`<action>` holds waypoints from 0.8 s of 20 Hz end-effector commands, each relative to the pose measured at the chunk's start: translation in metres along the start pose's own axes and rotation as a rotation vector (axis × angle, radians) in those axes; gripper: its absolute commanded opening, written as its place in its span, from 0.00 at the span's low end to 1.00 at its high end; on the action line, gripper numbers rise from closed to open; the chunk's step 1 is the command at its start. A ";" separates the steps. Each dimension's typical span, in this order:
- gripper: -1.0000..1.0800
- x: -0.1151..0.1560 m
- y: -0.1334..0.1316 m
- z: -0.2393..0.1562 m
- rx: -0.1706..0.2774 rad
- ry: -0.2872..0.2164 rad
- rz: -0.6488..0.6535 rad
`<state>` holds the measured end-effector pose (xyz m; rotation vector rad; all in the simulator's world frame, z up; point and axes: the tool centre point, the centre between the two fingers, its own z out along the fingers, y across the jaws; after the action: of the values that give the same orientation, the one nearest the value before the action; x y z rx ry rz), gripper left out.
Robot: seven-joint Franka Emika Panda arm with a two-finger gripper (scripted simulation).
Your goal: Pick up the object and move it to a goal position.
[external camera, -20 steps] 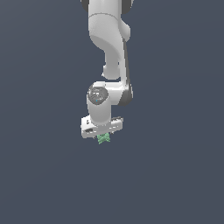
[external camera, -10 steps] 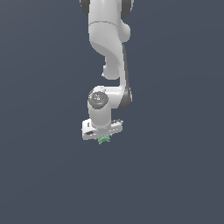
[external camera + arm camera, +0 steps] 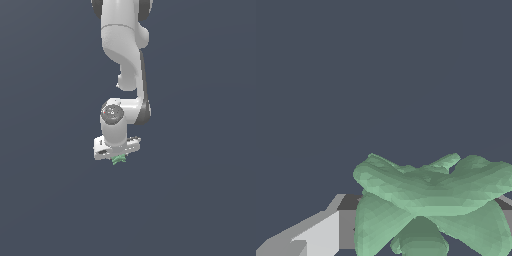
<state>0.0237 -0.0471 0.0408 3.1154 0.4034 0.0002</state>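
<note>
The object (image 3: 118, 159) is a small light-green jagged lump, seen in the exterior view just under the white robot hand. My gripper (image 3: 118, 156) is shut on it, with the lump sticking out below the fingers. In the wrist view the object (image 3: 431, 205) fills the near part of the picture, a knobbly bow-tie shape held between the grey and white fingers (image 3: 321, 232). The arm reaches down from the top of the exterior view, and the hand is above the middle of the plain dark ground.
Only a plain dark blue-grey ground (image 3: 200, 200) shows around the arm. No goal marker or other object shows in either view.
The hand with the green lump has shifted slightly lower. The grip on the lump is unchanged.
</note>
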 end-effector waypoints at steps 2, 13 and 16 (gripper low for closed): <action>0.00 -0.001 -0.003 -0.002 0.000 0.000 0.000; 0.00 -0.018 -0.045 -0.032 0.000 0.000 0.000; 0.00 -0.026 -0.067 -0.047 0.000 0.000 0.000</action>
<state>-0.0116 0.0009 0.0797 3.1155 0.4024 -0.0009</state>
